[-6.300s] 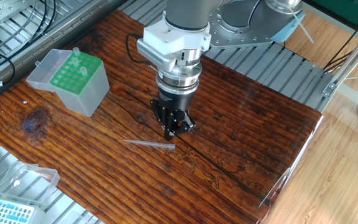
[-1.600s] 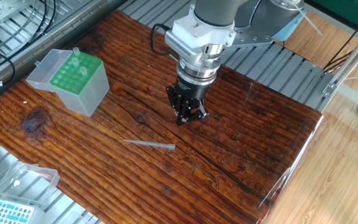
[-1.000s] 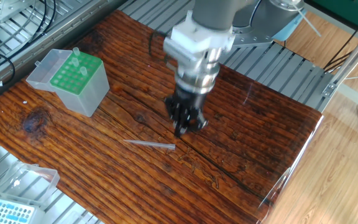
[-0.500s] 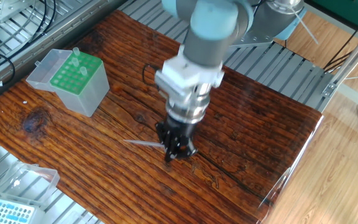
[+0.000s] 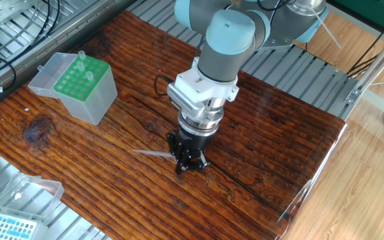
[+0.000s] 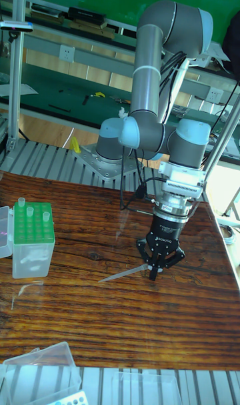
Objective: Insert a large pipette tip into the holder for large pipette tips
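End effector (image 5: 189, 162) is down at the tip's (image 6: 123, 273) wide end; tip lies flat on bench (image 5: 259, 140), well right of holder (image 5: 79, 87). Fingers have closed. Pinch near wide end, lift level w/o flicking it.

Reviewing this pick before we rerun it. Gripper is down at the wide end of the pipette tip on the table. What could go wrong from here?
1. The gripper sits at the very end of the pipette tip, so the long tip could pivot or slip out on lifting.
2. The tip lies flat, but the green-topped holder needs it upright: reorientation could misalign it.
3. Tips already standing in the holder could get knocked.
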`<state>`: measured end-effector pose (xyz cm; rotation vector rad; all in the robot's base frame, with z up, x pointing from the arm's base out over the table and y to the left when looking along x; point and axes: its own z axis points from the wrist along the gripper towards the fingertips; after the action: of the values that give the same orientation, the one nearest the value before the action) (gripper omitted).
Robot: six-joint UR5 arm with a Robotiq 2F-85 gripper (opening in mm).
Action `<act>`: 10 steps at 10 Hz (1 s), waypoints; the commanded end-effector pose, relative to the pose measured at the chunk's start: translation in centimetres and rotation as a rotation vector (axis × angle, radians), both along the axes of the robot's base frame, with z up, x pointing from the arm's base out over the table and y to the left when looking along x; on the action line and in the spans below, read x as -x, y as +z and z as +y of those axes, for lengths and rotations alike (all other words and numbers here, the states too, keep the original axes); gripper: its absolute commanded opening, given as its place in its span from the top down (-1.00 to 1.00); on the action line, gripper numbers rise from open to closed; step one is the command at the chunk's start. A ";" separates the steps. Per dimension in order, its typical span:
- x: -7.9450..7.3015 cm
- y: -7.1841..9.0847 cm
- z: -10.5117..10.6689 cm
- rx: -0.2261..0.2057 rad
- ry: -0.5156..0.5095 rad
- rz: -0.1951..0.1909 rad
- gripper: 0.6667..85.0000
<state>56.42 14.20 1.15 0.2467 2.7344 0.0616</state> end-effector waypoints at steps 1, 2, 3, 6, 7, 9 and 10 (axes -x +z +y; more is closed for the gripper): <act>1.9 -0.9 -0.8 -0.017 -0.020 0.035 0.99; 2.1 -0.8 -0.4 -0.022 -0.028 0.039 0.99; 2.3 -0.8 -0.2 -0.030 -0.033 0.047 0.99; 2.8 -0.9 0.0 -0.034 -0.035 0.067 0.99; 2.9 -0.9 0.0 -0.032 -0.035 0.069 0.99; 3.1 -0.7 0.0 -0.025 -0.037 0.072 0.99; 3.2 -0.7 -0.1 -0.022 -0.039 0.075 0.99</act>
<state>53.49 14.13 0.33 0.2938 2.7957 0.0709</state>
